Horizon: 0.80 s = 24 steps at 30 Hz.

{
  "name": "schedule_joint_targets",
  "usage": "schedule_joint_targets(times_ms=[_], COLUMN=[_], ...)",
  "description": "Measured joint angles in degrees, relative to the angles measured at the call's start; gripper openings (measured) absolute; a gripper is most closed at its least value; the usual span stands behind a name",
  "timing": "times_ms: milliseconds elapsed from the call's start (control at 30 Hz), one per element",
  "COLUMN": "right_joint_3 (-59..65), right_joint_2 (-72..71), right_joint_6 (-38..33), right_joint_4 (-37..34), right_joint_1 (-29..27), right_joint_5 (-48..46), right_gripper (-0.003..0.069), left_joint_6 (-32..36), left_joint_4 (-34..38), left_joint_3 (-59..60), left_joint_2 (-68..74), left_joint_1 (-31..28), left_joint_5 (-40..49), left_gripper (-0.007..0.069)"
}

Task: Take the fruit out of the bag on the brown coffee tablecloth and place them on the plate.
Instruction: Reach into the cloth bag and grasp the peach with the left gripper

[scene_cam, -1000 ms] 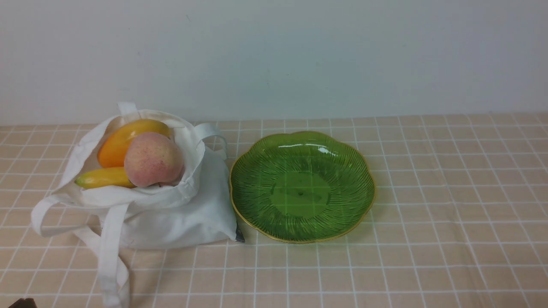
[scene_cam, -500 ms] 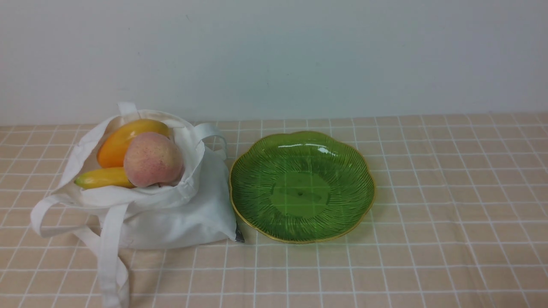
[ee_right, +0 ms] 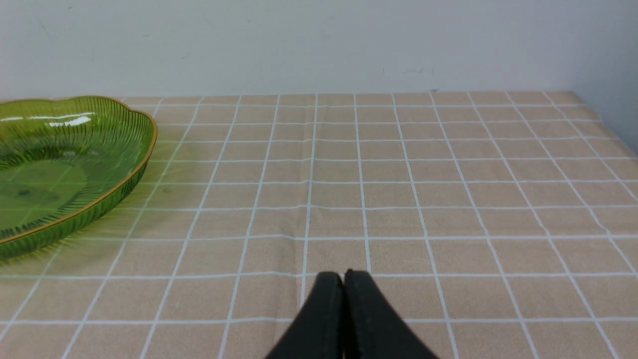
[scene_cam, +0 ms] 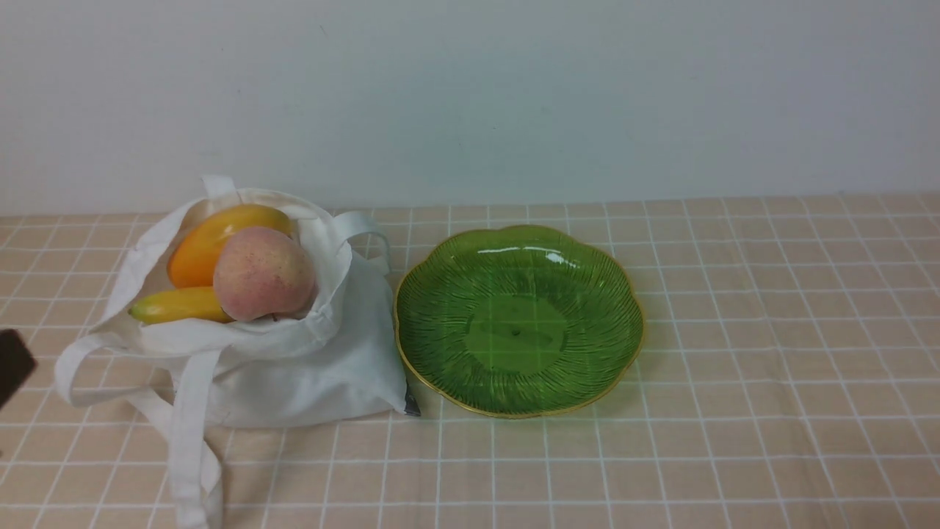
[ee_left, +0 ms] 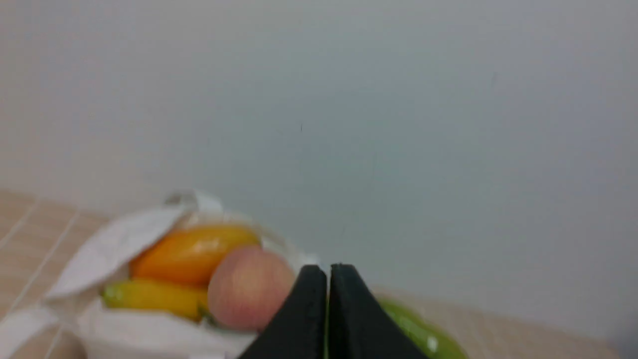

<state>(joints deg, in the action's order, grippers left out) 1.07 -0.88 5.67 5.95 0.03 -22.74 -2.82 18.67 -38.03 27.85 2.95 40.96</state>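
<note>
The white cloth bag lies open at the left of the tablecloth. In its mouth sit the pink peach, the orange-yellow mango and the yellow banana. The empty green plate stands just right of the bag. My left gripper is shut and empty, raised near the bag; peach, mango and banana show beyond its tips. A dark part of it shows at the front view's left edge. My right gripper is shut and empty, low over the cloth right of the plate.
A pale wall runs along the back of the table. The bag's long strap handles trail toward the front edge. The cloth's right edge shows in the right wrist view.
A dark part of my left gripper has come into the front view at the left edge, higher than the bit seen at the bottom corner a second ago. Bag, fruit and plate have not moved.
</note>
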Motion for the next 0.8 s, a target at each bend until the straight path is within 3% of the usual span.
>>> schedule_joint_targets(times_ms=[67, 233, 400, 533, 600, 800], right_joint_3=[0.0, 0.0, 0.0, 0.0, 0.0, 0.0], right_joint_2=[0.0, 0.0, 0.0, 0.0, 0.0, 0.0], right_joint_6=[0.0, 0.05, 0.05, 0.05, 0.05, 0.05], right_joint_4=[0.0, 0.0, 0.0, 0.0, 0.0, 0.0], right_joint_1=[0.0, 0.0, 0.0, 0.0, 0.0, 0.0], right_joint_5=[0.0, 0.0, 0.0, 0.0, 0.0, 0.0], right_gripper=[-0.0014, -0.0014, -0.0014, -0.0014, -0.0014, -0.0014], left_joint_6=[3.18, 5.15, 7.69, 12.57, 15.56, 17.83], left_joint_4=[-0.27, -0.81, -1.99, -2.11, -1.97, 0.08], left_joint_3=[-5.86, -13.86, -19.53, -21.65, -22.28, -23.02], left_joint_2=[8.47, 20.72, 30.83, 37.01, 41.37, 49.16], left_joint_1=[0.0, 0.0, 0.0, 0.0, 0.0, 0.0], left_joint_5=[5.91, 9.3, 9.44, 9.13, 7.95, 2.45], left_gripper=[-0.0008, 0.0011, 0.0113, 0.0257, 0.0407, 0.0652])
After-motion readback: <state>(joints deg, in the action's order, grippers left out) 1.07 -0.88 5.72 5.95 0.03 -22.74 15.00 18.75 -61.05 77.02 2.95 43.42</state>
